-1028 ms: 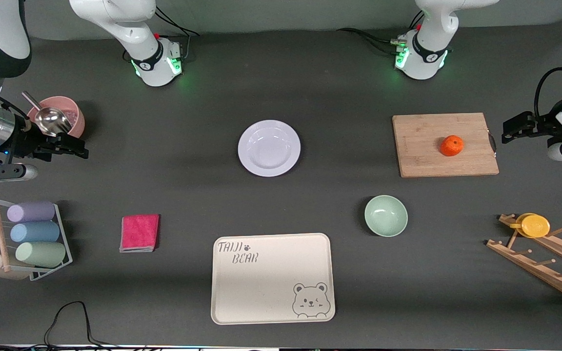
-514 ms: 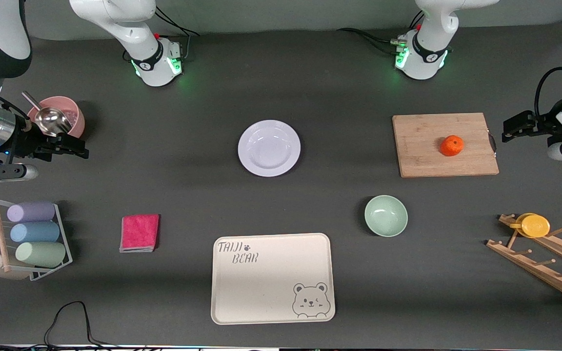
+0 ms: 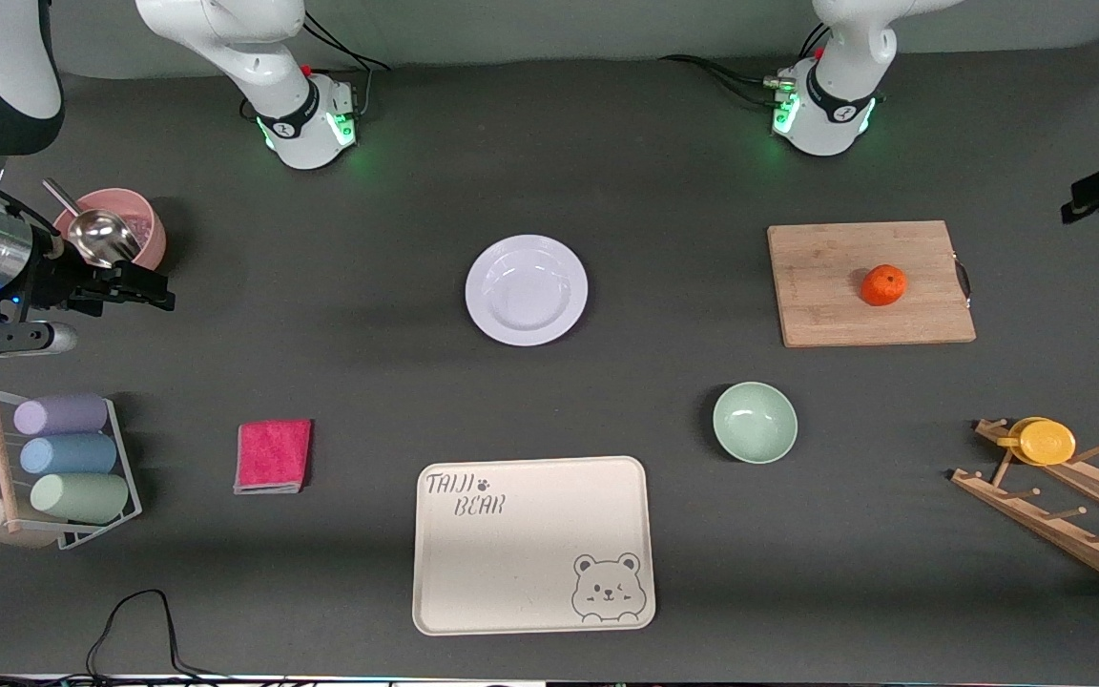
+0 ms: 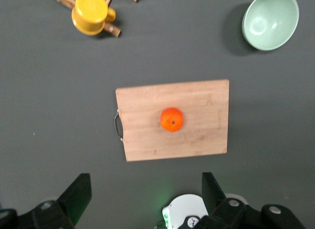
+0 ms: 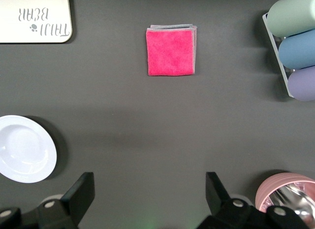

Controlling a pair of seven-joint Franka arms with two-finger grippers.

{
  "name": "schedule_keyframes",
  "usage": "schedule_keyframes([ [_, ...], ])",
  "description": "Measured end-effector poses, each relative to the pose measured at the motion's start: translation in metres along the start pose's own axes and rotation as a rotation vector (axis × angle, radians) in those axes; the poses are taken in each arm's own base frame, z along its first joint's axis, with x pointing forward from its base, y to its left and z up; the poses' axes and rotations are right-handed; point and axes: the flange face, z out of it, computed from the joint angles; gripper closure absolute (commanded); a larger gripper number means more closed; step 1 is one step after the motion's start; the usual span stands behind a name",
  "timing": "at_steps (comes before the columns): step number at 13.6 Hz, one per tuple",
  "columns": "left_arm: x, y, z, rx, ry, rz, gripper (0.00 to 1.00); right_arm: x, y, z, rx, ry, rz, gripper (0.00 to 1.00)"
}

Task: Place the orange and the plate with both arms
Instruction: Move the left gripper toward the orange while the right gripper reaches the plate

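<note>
The orange [image 3: 883,284] sits on a wooden cutting board [image 3: 826,305] toward the left arm's end of the table; it also shows in the left wrist view [image 4: 172,119]. The white plate [image 3: 526,289] lies on the table mid-way between the arms and shows in the right wrist view [image 5: 24,148]. My left gripper [image 3: 1084,196] [image 4: 146,189] is open and empty, high over the table's edge beside the board, apart from the orange. My right gripper [image 3: 151,289] is open and empty, up beside the pink bowl, well apart from the plate [image 5: 147,187].
A pale green bowl [image 3: 754,422] and a cream bear tray [image 3: 530,544] lie nearer the camera. A pink cloth [image 3: 273,455], a rack of pastel cups [image 3: 63,458], a pink bowl with a metal scoop [image 3: 115,229], and a wooden rack [image 3: 1065,515] with a yellow cup [image 3: 1046,442] stand around.
My left gripper has drawn away from the cutting board toward the table's edge. My right gripper has barely moved. The orange and plate have not moved.
</note>
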Motion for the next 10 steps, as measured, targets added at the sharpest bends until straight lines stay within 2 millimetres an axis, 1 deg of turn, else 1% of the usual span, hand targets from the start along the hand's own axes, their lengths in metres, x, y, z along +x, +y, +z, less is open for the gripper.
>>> schedule_keyframes([
  [2,-0.029,0.009,0.011,0.004,0.002,0.002,0.00,0.002,-0.003,0.004,0.045,-0.007,0.004,0.00],
  [5,-0.068,0.029,0.041,0.024,0.023,0.018,0.00,0.011,-0.002,0.015,0.104,-0.013,0.018,0.00],
  [6,-0.076,0.034,0.049,0.029,0.030,0.022,0.00,0.014,-0.003,0.020,0.121,-0.016,0.020,0.00],
  [7,-0.080,0.036,0.055,0.034,0.038,0.025,0.00,0.019,-0.005,0.026,0.140,-0.017,0.024,0.00],
  [8,-0.081,0.037,0.060,0.038,0.047,0.026,0.00,0.023,-0.006,0.034,0.162,-0.022,0.028,0.00],
  [10,-0.073,0.036,0.071,0.039,0.053,0.028,0.00,0.035,-0.006,0.052,0.190,-0.027,0.038,0.00],
])
